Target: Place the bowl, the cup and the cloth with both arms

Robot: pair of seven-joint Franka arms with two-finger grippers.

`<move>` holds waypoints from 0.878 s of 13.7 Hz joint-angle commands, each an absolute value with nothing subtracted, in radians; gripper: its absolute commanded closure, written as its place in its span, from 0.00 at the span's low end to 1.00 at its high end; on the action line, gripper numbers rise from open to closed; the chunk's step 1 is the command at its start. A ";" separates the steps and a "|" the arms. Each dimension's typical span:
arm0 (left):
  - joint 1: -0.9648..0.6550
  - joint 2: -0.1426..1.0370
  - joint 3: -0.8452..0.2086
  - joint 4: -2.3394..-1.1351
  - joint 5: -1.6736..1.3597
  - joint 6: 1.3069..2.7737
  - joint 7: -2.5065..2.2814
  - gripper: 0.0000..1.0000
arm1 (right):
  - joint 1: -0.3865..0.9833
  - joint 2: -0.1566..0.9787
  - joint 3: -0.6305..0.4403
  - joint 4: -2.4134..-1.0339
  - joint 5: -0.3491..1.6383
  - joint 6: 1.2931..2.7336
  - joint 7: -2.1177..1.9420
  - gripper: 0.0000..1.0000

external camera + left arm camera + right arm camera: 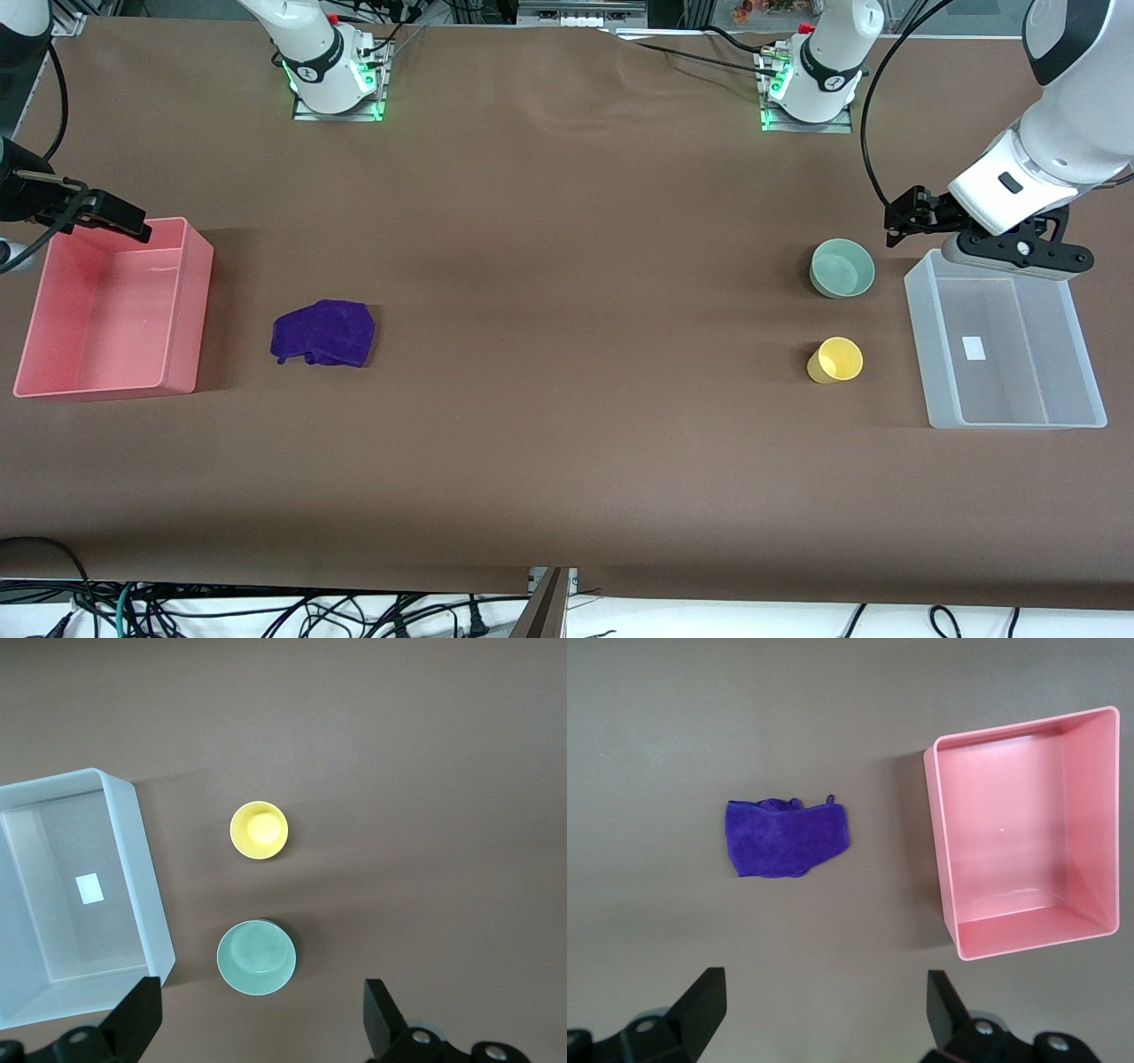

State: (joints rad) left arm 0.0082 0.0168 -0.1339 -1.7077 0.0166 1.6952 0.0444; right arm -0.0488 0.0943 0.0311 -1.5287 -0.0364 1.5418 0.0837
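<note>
Purple fuzzy cloth [322,333] lies crumpled; both end effectors [897,217] [120,215] gape apart.

Brown-covered table [567,461], cables [266,611] tangled below it.

Cup [835,360] nearer the front camera than bowl [842,268].

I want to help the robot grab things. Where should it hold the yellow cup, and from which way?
Best guess: come straight down and pinch the rim of the yellow cup, one finger inside, one outside. It stands upright with its mouth open, has no handle, and sits apart from the green bowl, leaving room. The left end effector is open.
</note>
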 commanded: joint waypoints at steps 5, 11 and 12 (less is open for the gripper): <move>-0.002 0.029 -0.130 -1.675 0.002 1.661 0.025 0.00 | -0.048 0.091 0.038 -1.529 -0.041 1.548 0.091 0.00; 0.000 0.029 -0.129 -1.677 -0.002 1.652 0.028 0.00 | -0.048 0.091 0.037 -1.529 -0.038 1.548 0.084 0.00; 0.000 0.029 -0.129 -1.677 -0.011 1.626 0.026 0.00 | -0.048 0.091 0.037 -1.529 -0.038 1.548 0.086 0.00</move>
